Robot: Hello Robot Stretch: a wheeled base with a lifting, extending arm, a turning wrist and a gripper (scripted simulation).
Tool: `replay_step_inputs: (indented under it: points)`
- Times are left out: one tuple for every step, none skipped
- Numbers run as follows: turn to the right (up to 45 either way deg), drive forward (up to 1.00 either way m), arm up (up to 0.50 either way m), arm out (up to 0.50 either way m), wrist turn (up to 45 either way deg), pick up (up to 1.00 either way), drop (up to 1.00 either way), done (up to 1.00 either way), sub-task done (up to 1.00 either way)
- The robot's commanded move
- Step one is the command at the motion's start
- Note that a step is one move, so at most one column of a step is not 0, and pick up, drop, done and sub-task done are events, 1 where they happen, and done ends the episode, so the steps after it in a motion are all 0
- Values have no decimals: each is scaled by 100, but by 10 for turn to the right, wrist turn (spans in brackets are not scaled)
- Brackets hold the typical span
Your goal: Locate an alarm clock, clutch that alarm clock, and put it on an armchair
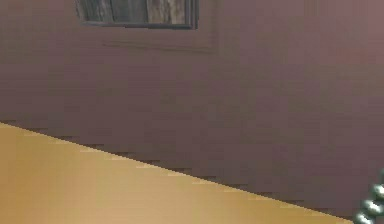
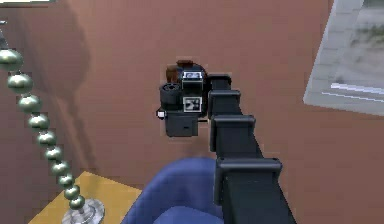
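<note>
Nearest my camera, a blue rounded seat (image 2: 175,195) lies under the arm (image 2: 245,170), beside a yellow table (image 2: 108,192) bearing a beaded lamp (image 2: 35,115). Farther out, the gripper (image 2: 165,100) hangs before the brown wall (image 2: 110,60). A reddish-brown bit (image 2: 180,70) shows at it. I cannot tell whether that is the alarm clock, or whether anything is held.

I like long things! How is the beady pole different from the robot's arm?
The beaded pole is a string of round, shiny silvery balls; the arm is dark square blocks. The pole stands on a round base on the yellow table; the arm rises from the picture's bottom edge and ends in the hand. Both are long and made of segments.
</note>
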Motion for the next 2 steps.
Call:
replay_step_inputs:
  points:
    - [0,0,0,0,0,0,100,0,0]
    - [0,0,0,-10,0,0,0,0,0]
